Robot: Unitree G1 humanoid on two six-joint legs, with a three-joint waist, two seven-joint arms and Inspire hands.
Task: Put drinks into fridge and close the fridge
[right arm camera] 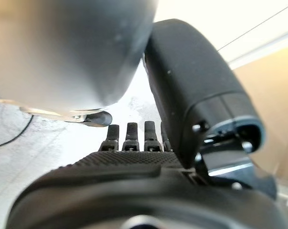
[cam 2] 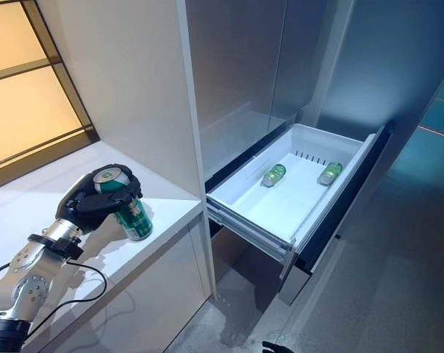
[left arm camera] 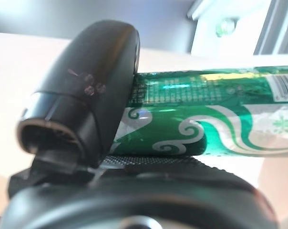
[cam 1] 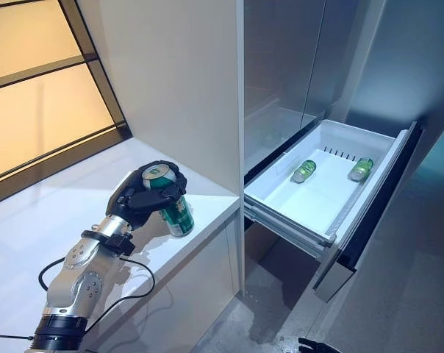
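Left eye view: two drinks were in the drawer, and a third was gripped on the desk.

I saw my left hand point(cam 1: 137, 197) at lower left with its fingers point(cam 1: 170, 193) curled round a green can point(cam 1: 176, 215) standing on the white desk point(cam 1: 207, 209) by its edge. Two cans point(cam 1: 304, 170) point(cam 1: 360, 169) already lay in the fridge drawer point(cam 1: 281, 202), pulled out at centre right. My right hand point(right arm camera: 134, 162) held nothing, fingers straight. I judged the job over halfway: this can and closing remained.

Left arm reaching up from seven o'clock, left hand point(cam 1: 137, 197) curled shut around a can, right hand point(right arm camera: 134, 143) fingers straight
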